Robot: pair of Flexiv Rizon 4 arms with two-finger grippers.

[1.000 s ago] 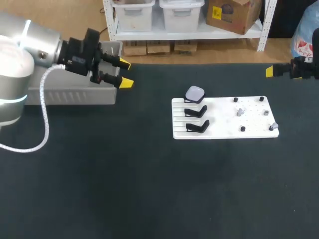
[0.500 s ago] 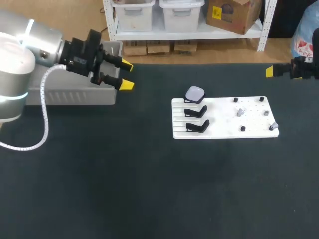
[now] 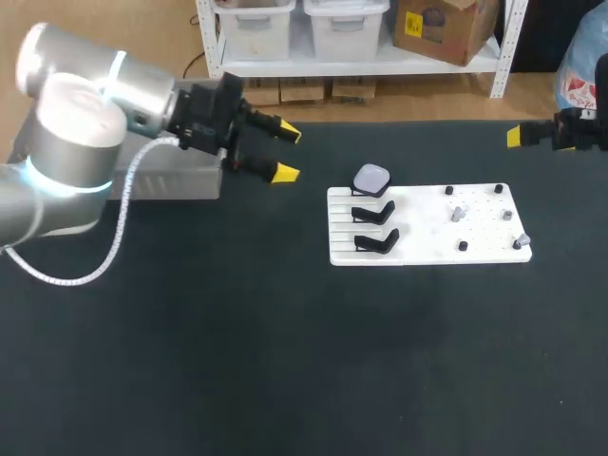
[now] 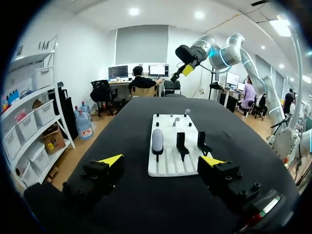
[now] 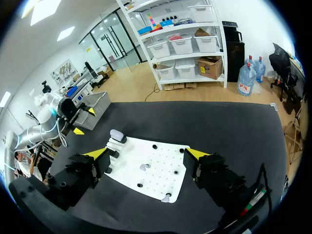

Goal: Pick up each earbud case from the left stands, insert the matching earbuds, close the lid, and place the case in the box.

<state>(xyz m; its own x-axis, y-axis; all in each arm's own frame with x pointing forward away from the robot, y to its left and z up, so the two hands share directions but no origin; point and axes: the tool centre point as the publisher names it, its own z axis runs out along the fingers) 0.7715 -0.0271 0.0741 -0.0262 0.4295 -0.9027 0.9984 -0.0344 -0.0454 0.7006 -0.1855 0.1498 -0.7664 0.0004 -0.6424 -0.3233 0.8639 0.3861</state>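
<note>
Far left: grey box at the back of the dark worktop. Just right of it, left hand raised over the worktop, fingers apart, gripping nothing. Right of centre, white board; pale earbud case perched on the rearmost of three black stands along its left side. Small grey and black bits on its right half, too small to identify. Far right, right hand, fingers apart, well clear of the board.
</note>
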